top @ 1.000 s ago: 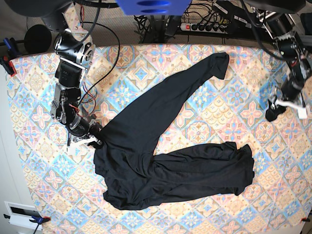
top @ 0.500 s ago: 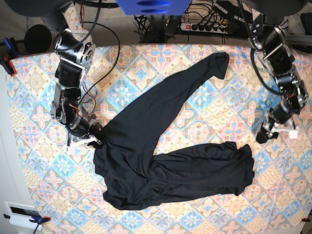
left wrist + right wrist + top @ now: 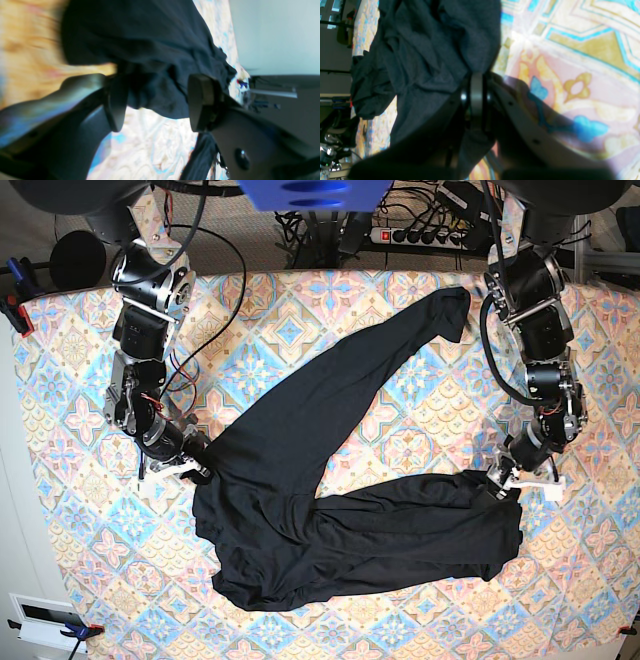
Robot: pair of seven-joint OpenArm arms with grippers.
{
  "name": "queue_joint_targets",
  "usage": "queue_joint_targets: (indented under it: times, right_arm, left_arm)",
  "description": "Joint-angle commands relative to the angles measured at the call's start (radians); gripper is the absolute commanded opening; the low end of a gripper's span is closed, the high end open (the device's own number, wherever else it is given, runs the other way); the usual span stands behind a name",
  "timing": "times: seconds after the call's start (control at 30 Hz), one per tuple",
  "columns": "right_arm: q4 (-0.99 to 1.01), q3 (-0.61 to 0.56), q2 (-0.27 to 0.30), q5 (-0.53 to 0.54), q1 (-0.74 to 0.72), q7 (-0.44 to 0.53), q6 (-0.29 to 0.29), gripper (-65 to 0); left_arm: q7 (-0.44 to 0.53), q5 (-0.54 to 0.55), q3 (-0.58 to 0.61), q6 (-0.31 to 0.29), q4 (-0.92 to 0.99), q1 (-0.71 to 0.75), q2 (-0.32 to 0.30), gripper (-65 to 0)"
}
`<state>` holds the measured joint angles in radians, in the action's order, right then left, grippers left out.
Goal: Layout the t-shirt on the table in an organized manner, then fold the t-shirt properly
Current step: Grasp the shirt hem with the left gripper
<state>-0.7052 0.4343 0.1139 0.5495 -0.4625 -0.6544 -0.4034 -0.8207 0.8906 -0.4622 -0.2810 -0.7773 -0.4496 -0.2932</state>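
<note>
Table (image 3: 300,300) cloth with pink, blue and cream diamond tiles fills most of the base view. On it lies the t-shirt (image 3: 300,480), plain black and wrinkled, not flat. One long sleeve runs up toward the far edge, and the other part stretches sideways toward the left arm's side, bunched at its end. The body sits in a crumpled heap near the middle. The right gripper (image 3: 197,470) is squeezed tight on the shirt's edge, and the right wrist view shows black cloth pinched between its fingers. The left gripper (image 3: 503,480) sits at the bunched end with its fingers (image 3: 200,102) spread apart, black cloth lying between them. Black cables and a power strip (image 3: 420,235) lie behind the table.
</note>
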Motion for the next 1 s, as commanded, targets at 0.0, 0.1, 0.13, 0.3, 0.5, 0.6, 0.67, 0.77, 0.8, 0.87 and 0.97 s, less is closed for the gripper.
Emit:
queue_joint_targets:
  times: [0.0,0.1,0.13,0.3,0.5,0.6,0.67,0.77,0.8,0.87,0.97]
  right_arm:
    - [-0.001,-0.001,-0.001,0.01,-0.008,-0.018,0.01,-65.0]
    - [-0.001,-0.001,-0.001,0.01,-0.008,-0.021,0.01,-65.0]
    - [-0.001,-0.001,-0.001,0.01,-0.008,-0.021,0.01,-65.0]
    - [-0.001,-0.001,-0.001,0.01,-0.008,-0.02,0.01,-65.0]
    - [-0.001,-0.001,-0.001,0.008,-0.008,-0.017,0.01,-65.0]
    - [-0.001,-0.038,-0.001,0.008,-0.008,-0.014,0.01,-65.0]
    - [-0.001,-0.071,-0.001,0.008,-0.008,-0.012,0.01,-65.0]
    - [-0.003,-0.09,-0.001,0.008,-0.008,-0.012,0.01,-65.0]
    - [-0.003,-0.088,-0.001,0.008,-0.008,-0.012,0.01,-65.0]
    - [-0.003,-0.088,-0.001,0.008,-0.008,-0.012,0.01,-65.0]
    - [-0.003,-0.088,-0.001,0.008,-0.008,-0.012,0.01,-65.0]
  left_arm:
    - [0.028,0.019,0.004,-0.011,0.0,-0.038,-0.011,-30.2]
    - [0.054,0.019,0.009,-0.011,0.091,-0.073,-0.01,-30.3]
    - [0.067,0.019,0.009,-0.011,0.12,-0.081,-0.01,-30.3]
    - [0.041,0.031,0.0,-0.016,0.134,-0.09,-0.037,-30.3]
    - [-0.087,0.195,-0.16,-0.017,0.134,-0.067,-0.107,-30.3]
    - [-0.101,0.276,-0.241,-0.017,0.14,-0.045,-0.125,-30.3]
    - [-0.099,0.31,-0.277,-0.014,0.14,-0.033,-0.123,-30.2]
    - [-0.094,0.335,-0.294,-0.014,0.15,-0.031,-0.107,-30.2]
    - [-0.094,0.333,-0.294,-0.014,0.169,-0.033,-0.097,-30.3]
    - [-0.091,0.313,-0.286,-0.013,0.178,-0.038,-0.091,-30.3]
    - [-0.042,0.193,-0.232,-0.013,0.08,-0.062,-0.09,-30.3]
